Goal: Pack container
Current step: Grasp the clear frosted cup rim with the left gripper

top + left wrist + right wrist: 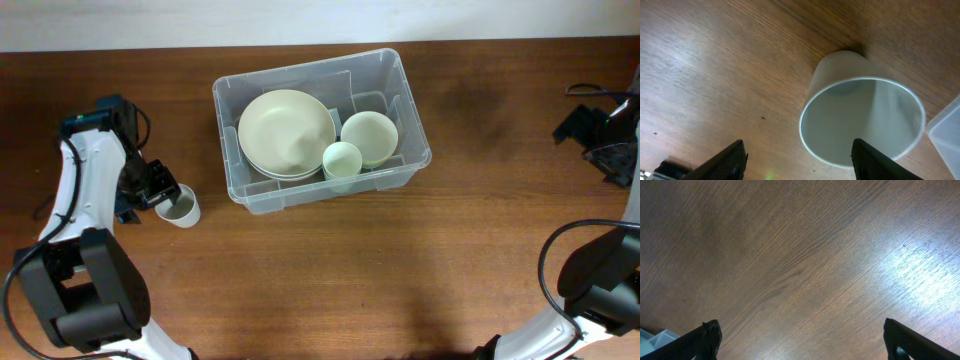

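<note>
The container (413,128) is a large clear plastic tub at the table's middle back. It holds a large pale plate or bowl stack (286,133), a small pale bowl (370,136) and a pale cup (341,160). A white cup (181,209) stands upright on the table at the left; it also shows in the left wrist view (862,120). My left gripper (160,188) is open just beside the cup, its fingers (800,160) apart, one finger near the cup's rim. My right gripper (610,130) is open and empty at the far right, over bare wood (802,340).
The tub's corner shows at the right edge of the left wrist view (947,130). The wooden table (330,280) stretches in front of the tub. Cables hang near the right arm.
</note>
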`<action>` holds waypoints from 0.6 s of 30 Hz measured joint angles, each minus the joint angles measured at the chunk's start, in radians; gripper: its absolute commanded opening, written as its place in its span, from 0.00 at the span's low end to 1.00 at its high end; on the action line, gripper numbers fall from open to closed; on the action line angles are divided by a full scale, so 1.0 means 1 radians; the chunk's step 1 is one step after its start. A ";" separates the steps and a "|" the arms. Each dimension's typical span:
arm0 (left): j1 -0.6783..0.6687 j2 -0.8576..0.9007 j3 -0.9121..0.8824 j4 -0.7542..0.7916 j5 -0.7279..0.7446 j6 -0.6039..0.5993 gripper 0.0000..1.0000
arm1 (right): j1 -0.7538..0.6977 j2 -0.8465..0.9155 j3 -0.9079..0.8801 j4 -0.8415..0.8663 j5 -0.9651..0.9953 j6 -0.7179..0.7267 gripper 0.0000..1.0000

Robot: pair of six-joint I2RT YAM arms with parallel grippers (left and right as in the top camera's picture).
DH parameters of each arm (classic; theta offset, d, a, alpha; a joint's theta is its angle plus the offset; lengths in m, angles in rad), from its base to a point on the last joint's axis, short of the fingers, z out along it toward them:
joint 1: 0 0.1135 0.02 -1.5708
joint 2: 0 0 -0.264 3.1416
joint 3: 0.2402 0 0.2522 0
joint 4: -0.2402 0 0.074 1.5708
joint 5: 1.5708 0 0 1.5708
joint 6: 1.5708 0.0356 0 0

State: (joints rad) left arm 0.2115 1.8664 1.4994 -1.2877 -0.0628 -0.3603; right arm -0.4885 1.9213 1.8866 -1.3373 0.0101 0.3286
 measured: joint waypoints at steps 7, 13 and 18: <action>0.000 0.000 -0.089 0.058 0.007 0.000 0.63 | 0.000 0.000 0.000 0.000 0.000 -0.001 0.99; 0.000 0.000 -0.103 0.066 0.007 -0.008 0.24 | 0.000 0.000 0.000 0.000 0.000 0.000 0.99; 0.000 -0.004 -0.103 0.071 0.019 -0.002 0.01 | 0.000 0.000 0.000 0.000 0.000 0.000 0.99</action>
State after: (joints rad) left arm 0.2115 1.8626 1.3968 -1.2163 -0.0433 -0.3618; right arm -0.4885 1.9217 1.8866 -1.3373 0.0101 0.3283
